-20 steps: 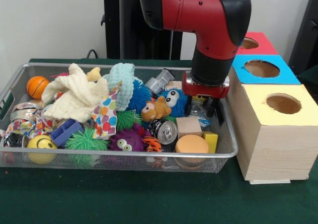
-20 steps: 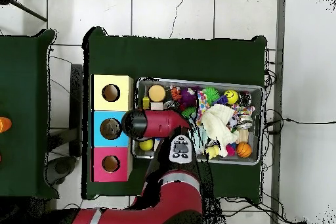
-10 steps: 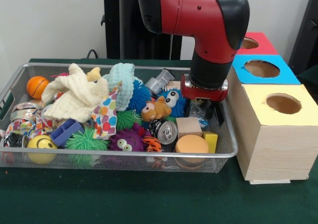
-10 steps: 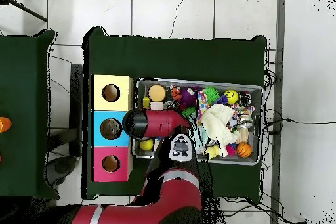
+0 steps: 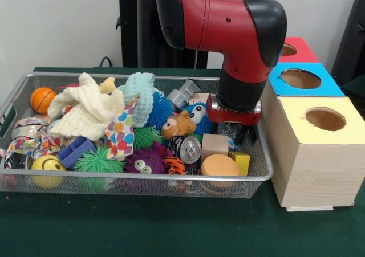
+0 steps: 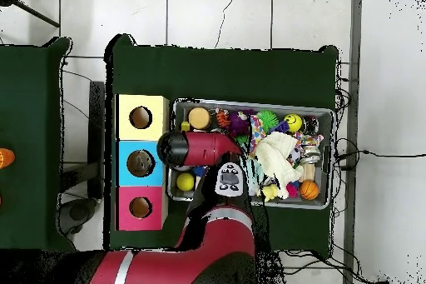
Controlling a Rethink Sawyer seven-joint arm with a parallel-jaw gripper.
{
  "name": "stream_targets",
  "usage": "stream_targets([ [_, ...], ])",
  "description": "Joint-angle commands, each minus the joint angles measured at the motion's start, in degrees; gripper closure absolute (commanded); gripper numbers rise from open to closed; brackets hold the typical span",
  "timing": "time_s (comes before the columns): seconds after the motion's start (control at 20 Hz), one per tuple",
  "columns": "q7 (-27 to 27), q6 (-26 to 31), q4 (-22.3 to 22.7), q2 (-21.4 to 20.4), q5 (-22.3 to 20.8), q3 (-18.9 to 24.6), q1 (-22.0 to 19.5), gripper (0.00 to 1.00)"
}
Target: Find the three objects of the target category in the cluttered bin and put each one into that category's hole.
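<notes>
Down at the box end of the wire bin, the hand sits low among the clutter, just behind the plain wooden block and the yellow block; whether its fingers are spread or closed I cannot tell (the red wrist hides them). Beside the wooden block lie a drink can, its top facing out, and a round tan disc. No writing is readable. Beyond the bin's end stand the yellow box, blue box and red box, each with a round hole.
</notes>
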Motion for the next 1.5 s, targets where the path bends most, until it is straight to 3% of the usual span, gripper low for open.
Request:
stream_targets([
  [0.05, 6.2, -15.4, -6.2, 16.8, -3.4, 3.7, -2.7, 0.0],
  [0.45, 5.8, -15.5, -6.6, 17.4, -3.8, 4.7, -3.6, 0.0],
  [0.5, 6.1, -16.0, -6.6, 17.5, -3.9, 4.6, -3.6, 1.0],
  [1.25, 7.2, -13.6, -7.0, 17.3, -3.4, 3.0, -2.1, 1.0],
  [1.5, 7.5, -10.9, -5.1, 14.6, -3.5, 2.0, -1.4, 1.0],
])
